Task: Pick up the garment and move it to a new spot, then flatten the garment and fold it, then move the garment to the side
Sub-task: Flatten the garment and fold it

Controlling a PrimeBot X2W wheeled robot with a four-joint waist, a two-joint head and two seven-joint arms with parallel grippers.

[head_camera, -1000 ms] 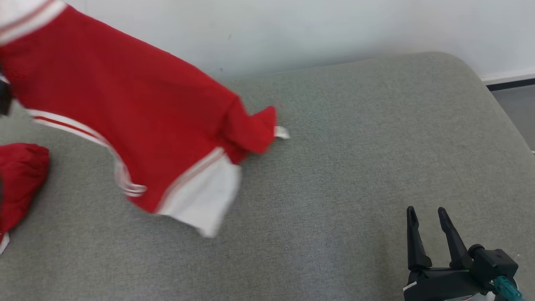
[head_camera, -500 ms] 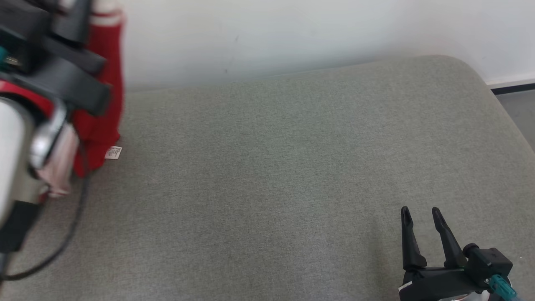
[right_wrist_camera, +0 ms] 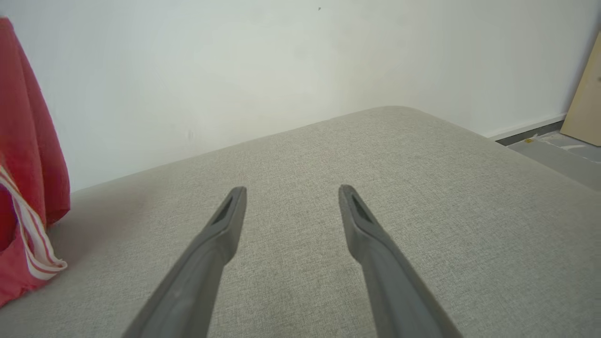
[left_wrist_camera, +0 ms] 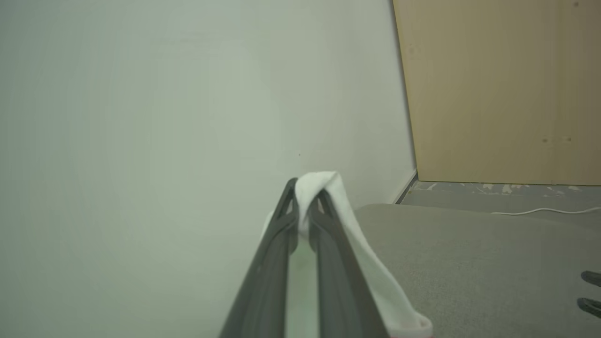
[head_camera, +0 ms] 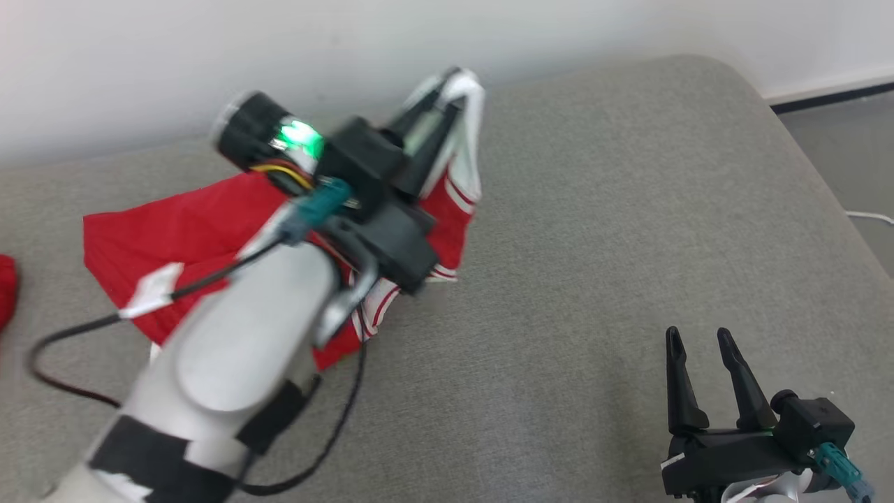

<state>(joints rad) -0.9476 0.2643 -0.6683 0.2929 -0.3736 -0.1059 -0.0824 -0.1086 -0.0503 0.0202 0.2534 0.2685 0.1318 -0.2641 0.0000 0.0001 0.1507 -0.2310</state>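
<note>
Left jaws: pinching 1 garment [head_camera: 174,230] | right jaws: apart

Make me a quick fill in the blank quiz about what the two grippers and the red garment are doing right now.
1. The left gripper is shut on the ____ edge of the red garment.
2. The right gripper, holding nothing, has its jaws ____.
3. The garment's lower part rests on the ____ cushion.
Missing words: white; open; grey.
</note>
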